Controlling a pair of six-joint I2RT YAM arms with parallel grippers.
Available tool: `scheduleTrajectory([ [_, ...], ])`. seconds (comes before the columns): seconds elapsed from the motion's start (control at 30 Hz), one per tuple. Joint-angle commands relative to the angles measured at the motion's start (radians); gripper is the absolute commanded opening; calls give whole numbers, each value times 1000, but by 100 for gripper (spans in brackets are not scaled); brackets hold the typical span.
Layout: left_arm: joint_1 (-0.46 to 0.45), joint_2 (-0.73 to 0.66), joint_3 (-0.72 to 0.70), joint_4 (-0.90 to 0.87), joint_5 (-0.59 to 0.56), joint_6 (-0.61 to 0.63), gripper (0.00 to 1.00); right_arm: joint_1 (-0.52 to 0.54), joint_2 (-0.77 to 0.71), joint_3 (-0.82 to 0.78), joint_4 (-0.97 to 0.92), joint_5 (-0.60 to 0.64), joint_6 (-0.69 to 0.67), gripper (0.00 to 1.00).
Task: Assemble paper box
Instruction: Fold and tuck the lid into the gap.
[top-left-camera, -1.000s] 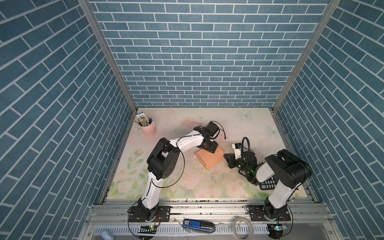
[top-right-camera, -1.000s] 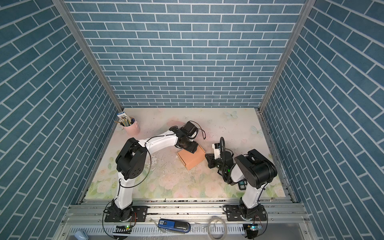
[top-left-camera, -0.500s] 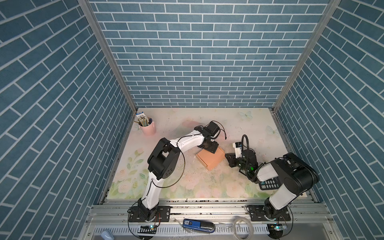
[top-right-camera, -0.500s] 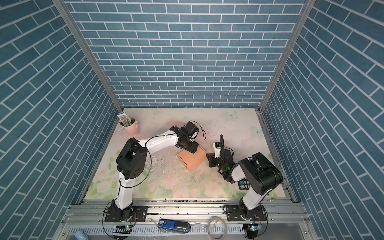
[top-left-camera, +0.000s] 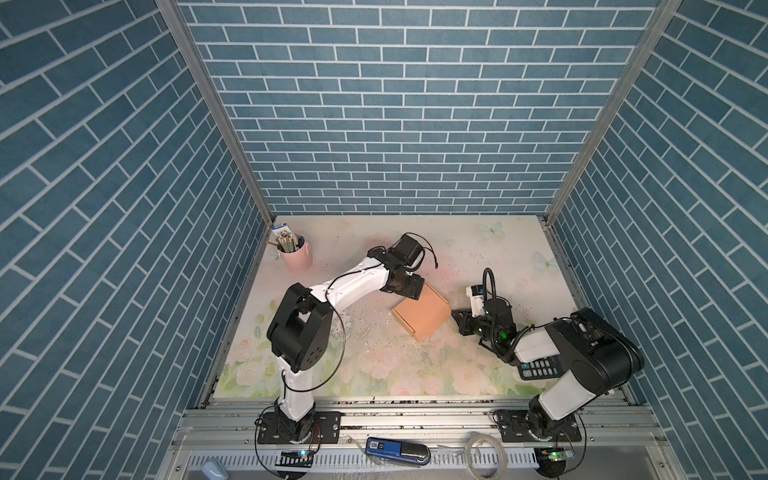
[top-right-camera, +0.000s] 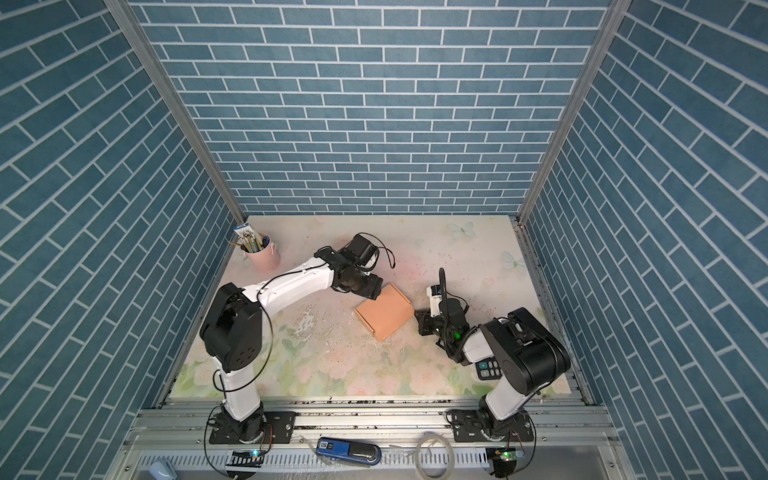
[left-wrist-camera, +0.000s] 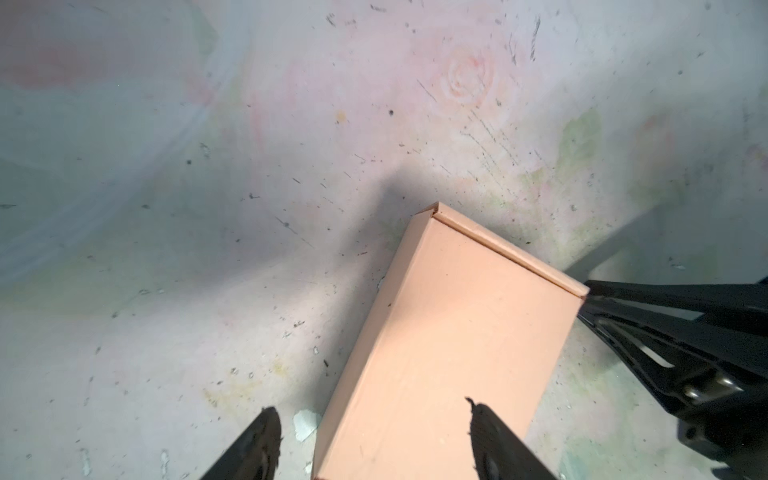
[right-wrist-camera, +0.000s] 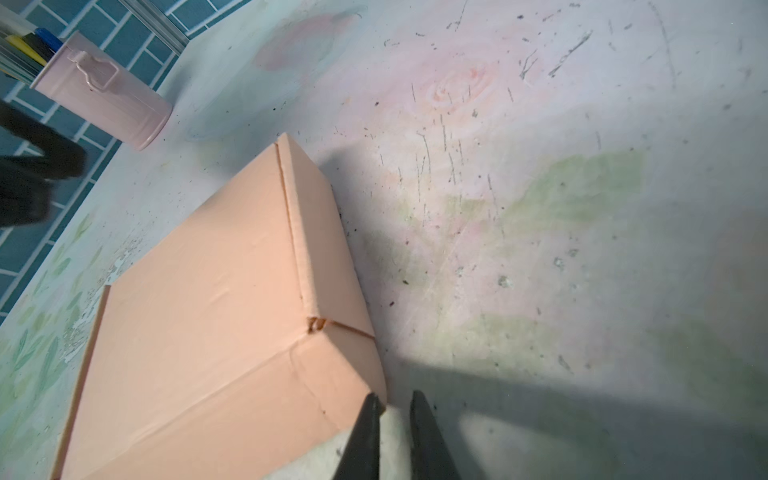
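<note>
Left wrist view first: the paper box (left-wrist-camera: 449, 345) is already folded into a closed, shallow peach carton lying flat on the floral table (left-wrist-camera: 166, 249). The left gripper (left-wrist-camera: 372, 411) hangs over one end of it with its fingers wide apart. One tip is over the lid and the other is off the side above bare table, so it isn't clamping anything. My guess is it's spread like that either to press the lid down or because it's done with that end.

Right wrist view: the right gripper (right-wrist-camera: 395, 397) has its fingers almost together, just a slit with nothing in it, and the tips are right at the box's near corner. I can't tell whether they're actually touching the card. Narrow fingers make a decent poking tool, so I read it as bracing or nudging that corner where the side flap seam shows a small gap.

Both top views put the box (top-left-camera: 422, 311) mid-table between the two grippers, left one at its far corner and right one at the opposite side. The black calculator (top-left-camera: 540, 368) and the pink pen cup (top-left-camera: 296, 253) are well apart from it.

Looks nearly done to me, though that corner tuck probably needs seating.
</note>
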Motion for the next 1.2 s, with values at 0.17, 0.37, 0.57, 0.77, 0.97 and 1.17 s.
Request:
scheduleTrajectory([
  [0.17, 57, -17, -97, 6, -29, -18, 74, 26, 29, 96, -117, 43, 40, 15],
  [0.37, 99, 38, -56, -30, -57, -5, 73, 64, 20, 181, -271, 107, 52, 15],
  [0.57, 102, 101, -33, -38, -62, 5, 73, 97, 54, 257, -357, 140, 60, 16],
  [0.77, 95, 117, -48, 9, 0, 3, 72, 109, 70, 302, -414, 177, 72, 17],
  [0.97, 70, 147, -50, 28, 12, -4, 71, 122, 68, 334, -470, 214, 94, 17],
  [1.17, 50, 174, -48, 57, 33, -22, 72, 135, 70, 354, -502, 234, 127, 18],
])
